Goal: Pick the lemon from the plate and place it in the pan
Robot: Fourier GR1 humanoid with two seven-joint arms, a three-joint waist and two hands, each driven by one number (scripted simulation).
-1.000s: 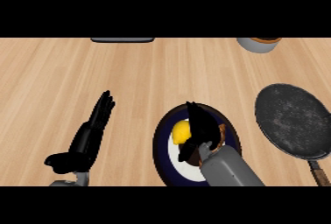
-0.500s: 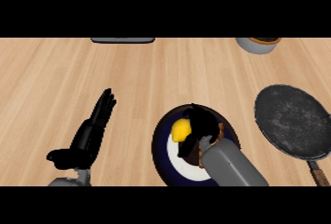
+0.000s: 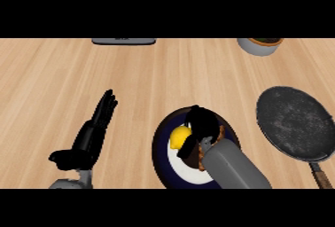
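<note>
We record the lemon (image 3: 177,138) lying on the dark-rimmed plate (image 3: 161,150), with our right hand (image 3: 201,125) over the plate, its fingers curved down against the lemon's right side; whether they pinch it we cannot tell. The pan (image 3: 294,124) sits right of the plate, and our left hand (image 3: 91,133) rests at lower left, fingers straight and pressed together.

We see grey pot (image 3: 262,45) far right on wooden counter (image 3: 131,75); dark flat object (image 3: 124,41) at far edge.
</note>
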